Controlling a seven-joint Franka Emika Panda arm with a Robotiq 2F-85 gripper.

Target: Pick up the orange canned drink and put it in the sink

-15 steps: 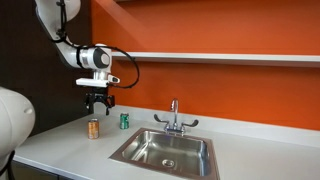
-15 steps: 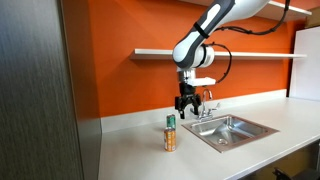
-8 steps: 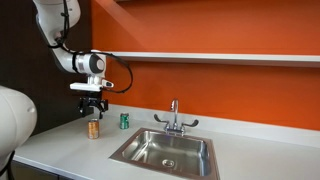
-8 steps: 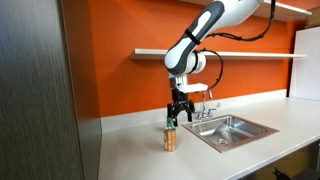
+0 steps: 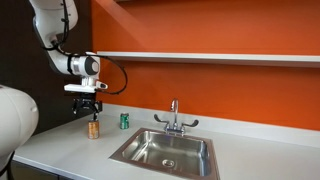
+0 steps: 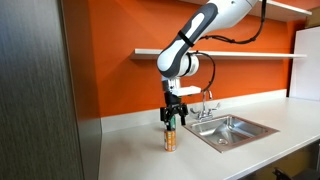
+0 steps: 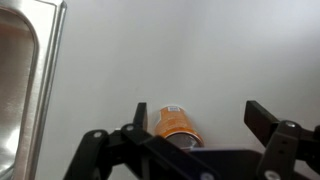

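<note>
The tool (image 5: 88, 109) has slid away from the sink (image 5: 128, 150) and now hangs right over the orange canned drink (image 5: 94, 129). It looks a little lower too, but that is hard to tell.

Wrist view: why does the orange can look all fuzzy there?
In the wrist view the orange canned drink looks soft, probably too near the lens, and the end effector is a dark shape against the bright pale counter; in an exterior view the can is tiny but crisper, and the sink gleams with reflected light.
</note>
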